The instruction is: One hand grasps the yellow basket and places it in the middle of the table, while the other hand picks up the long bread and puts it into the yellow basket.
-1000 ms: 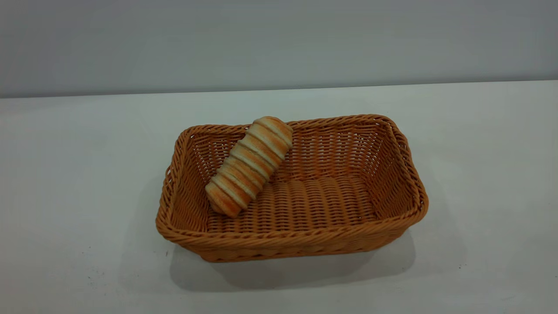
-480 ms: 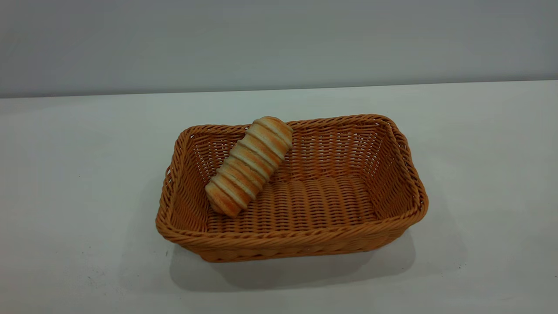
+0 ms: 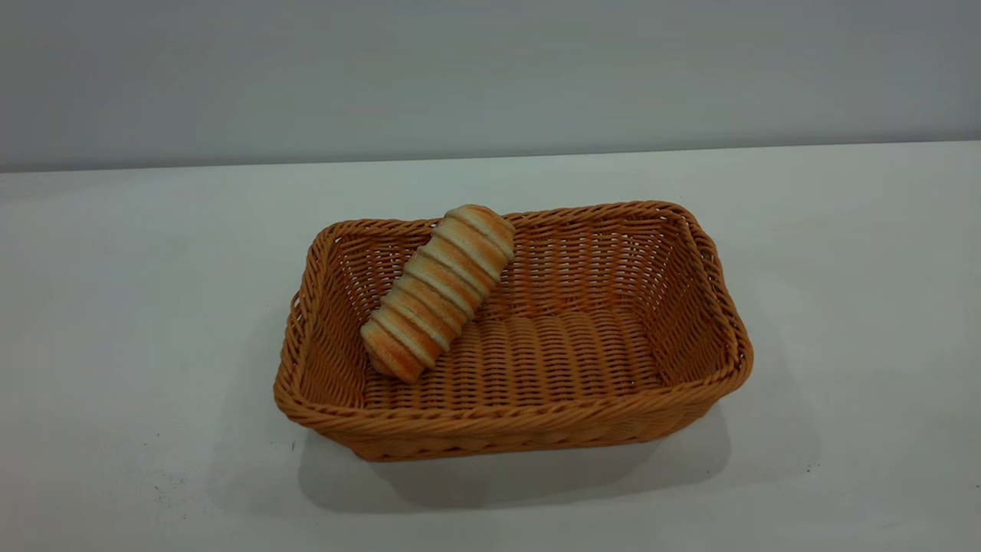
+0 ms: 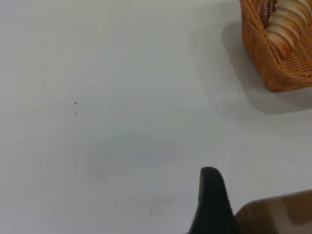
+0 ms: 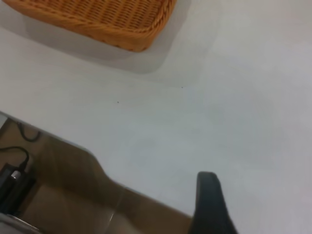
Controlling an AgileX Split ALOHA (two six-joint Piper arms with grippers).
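Woven wicker basket (image 3: 693,261) sits mid-counter (image 3: 115,307), striped long bread (image 3: 438,291) leaning inside against its far wall. Bread looks light, soft: grip its middle gently. Either claw's opening: cannot tell.

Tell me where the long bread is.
In the exterior view, the long bread lies inside the yellow basket, in its left half, slanting up against the far wall.

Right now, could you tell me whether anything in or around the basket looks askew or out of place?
Only a small thing: the long bread is not flat in the yellow basket. It lies diagonally, its far end propped against the back wall near the rim, its near end on the floor. Nothing looks spilled or damaged on the table.
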